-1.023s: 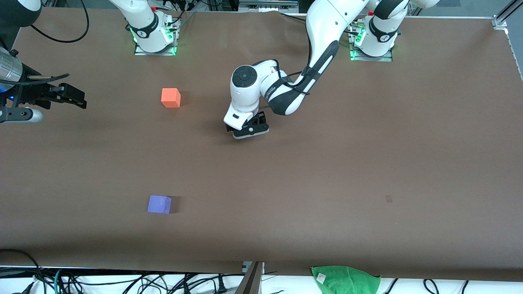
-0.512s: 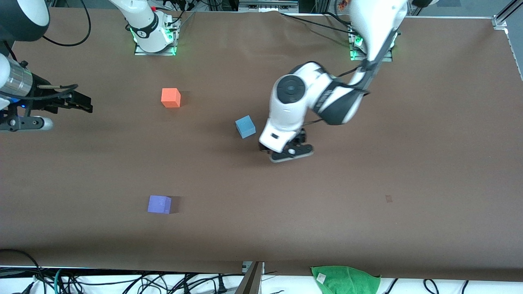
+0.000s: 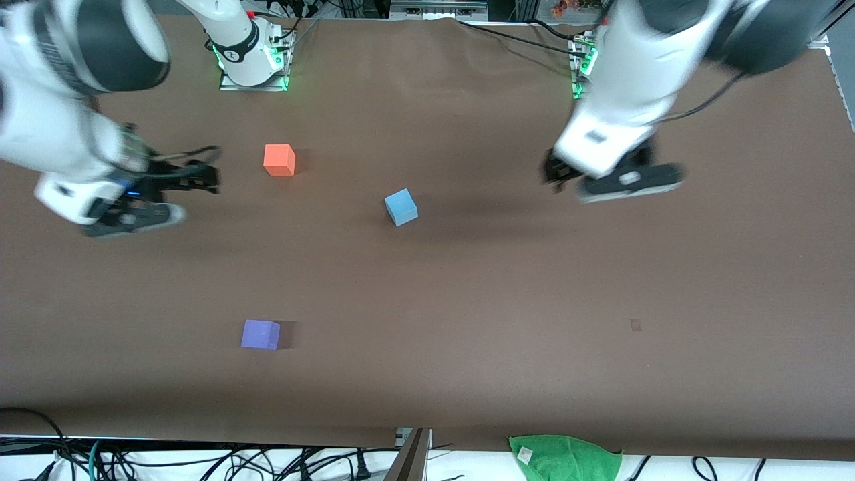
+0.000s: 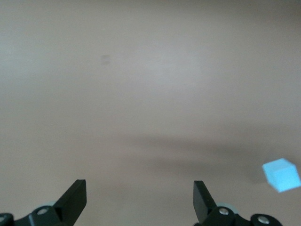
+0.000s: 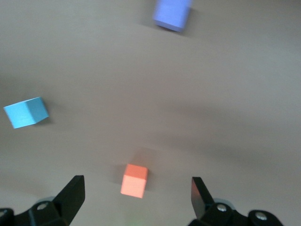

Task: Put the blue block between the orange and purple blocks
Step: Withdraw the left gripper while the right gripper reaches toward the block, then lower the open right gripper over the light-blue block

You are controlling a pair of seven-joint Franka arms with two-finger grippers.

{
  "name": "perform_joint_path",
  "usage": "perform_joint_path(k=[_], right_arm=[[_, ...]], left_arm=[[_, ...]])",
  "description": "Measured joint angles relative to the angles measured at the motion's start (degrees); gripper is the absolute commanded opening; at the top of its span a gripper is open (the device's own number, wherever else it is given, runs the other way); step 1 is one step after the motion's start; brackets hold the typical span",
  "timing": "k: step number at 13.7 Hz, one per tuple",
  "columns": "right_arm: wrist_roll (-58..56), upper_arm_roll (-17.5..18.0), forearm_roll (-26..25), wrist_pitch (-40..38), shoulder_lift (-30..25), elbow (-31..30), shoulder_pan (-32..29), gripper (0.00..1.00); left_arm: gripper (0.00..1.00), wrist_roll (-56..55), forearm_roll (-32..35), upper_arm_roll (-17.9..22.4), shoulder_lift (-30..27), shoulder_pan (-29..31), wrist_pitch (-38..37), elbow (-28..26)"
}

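The sky-blue block point(image 3: 401, 207) point(image 4: 281, 174) point(image 5: 27, 112) sits alone on the brown table near its middle. The orange block point(image 3: 279, 160) point(image 5: 134, 180) lies closer to the robots' bases, toward the right arm's end. The purple block point(image 3: 260, 335) point(image 5: 172, 13) lies nearer the front camera. My left gripper point(image 3: 601, 177) point(image 4: 140, 188) hangs open and empty over bare table, toward the left arm's end from the blue block. My right gripper point(image 3: 200, 175) point(image 5: 136, 186) is open and empty, up in the air beside the orange block and pointing at it.
A green cloth point(image 3: 566, 457) lies at the table's front edge, with cables hanging along that edge. A small dark mark point(image 3: 635, 325) shows on the table toward the left arm's end. Both arm bases stand along the edge farthest from the front camera.
The left arm has swung away from the blue block toward its own end, leaving the block on the table. The right arm has come in from the table's end toward the orange block.
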Motion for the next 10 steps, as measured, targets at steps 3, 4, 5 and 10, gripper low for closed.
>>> perform_joint_path(k=[3, 4, 5, 10], right_arm=[[1.7, 0.1, 0.0, 2.8, 3.4, -0.1, 5.8, 1.0], [2.9, 0.1, 0.0, 3.8, 4.6, -0.1, 7.6, 1.0], [4.3, 0.2, 0.0, 4.6, 5.7, -0.1, 9.4, 1.0], [10.3, 0.2, 0.0, 10.3, 12.3, -0.3, 20.0, 1.0]], left_arm=[[1.0, 11.5, -5.0, 0.3, -5.3, 10.4, -5.8, -0.7], [1.0, 14.3, -5.8, 0.8, -6.4, 12.9, -6.4, -1.5], [1.0, 16.1, -6.2, 2.3, -7.5, 13.9, -6.5, -3.0], [1.0, 23.3, -6.5, 11.2, -10.4, 13.5, 5.0, -17.4]])
